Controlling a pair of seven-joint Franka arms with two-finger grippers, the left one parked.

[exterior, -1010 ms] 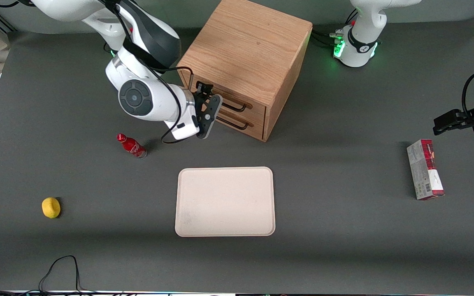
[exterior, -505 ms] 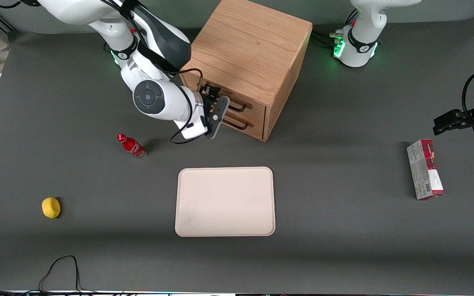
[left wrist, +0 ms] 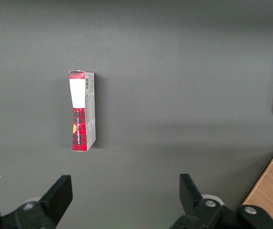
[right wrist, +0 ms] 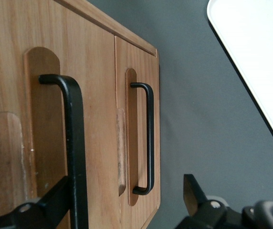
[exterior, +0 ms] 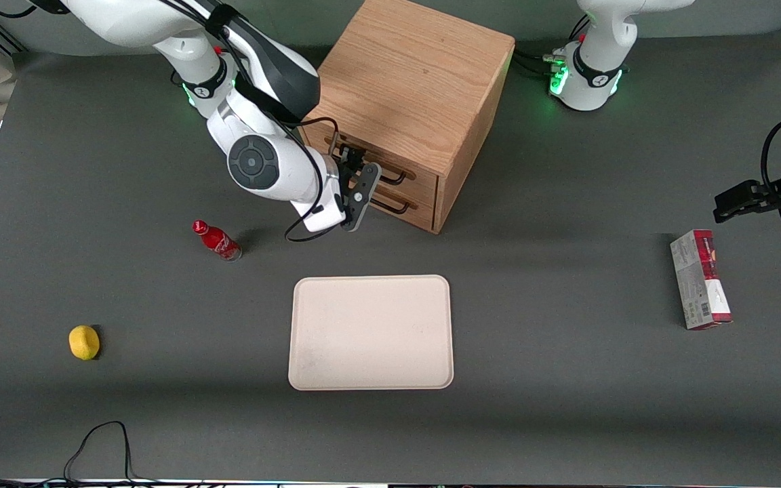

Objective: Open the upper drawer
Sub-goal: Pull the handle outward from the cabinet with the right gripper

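My gripper (exterior: 358,186) hovers in front of the wooden cabinet (exterior: 407,88), which stands at the surface's edge farthest from the front camera. Its fingers are spread wide and hold nothing. The upper drawer (exterior: 370,161) sits shut, and its black bar handle (right wrist: 74,143) lies between both fingers, close to one.

Risk, as I judge it: closing now could pinch only air or clip the bar's edge, so the pull would slip. The lower drawer's handle (right wrist: 146,138) lies close and looks alike, so drifting downward would open the wrong drawer.

No brand or lettering is legible on the red bottle (exterior: 217,240) or the red-and-white carton (left wrist: 82,110); the carton's barcode panel cannot be read.
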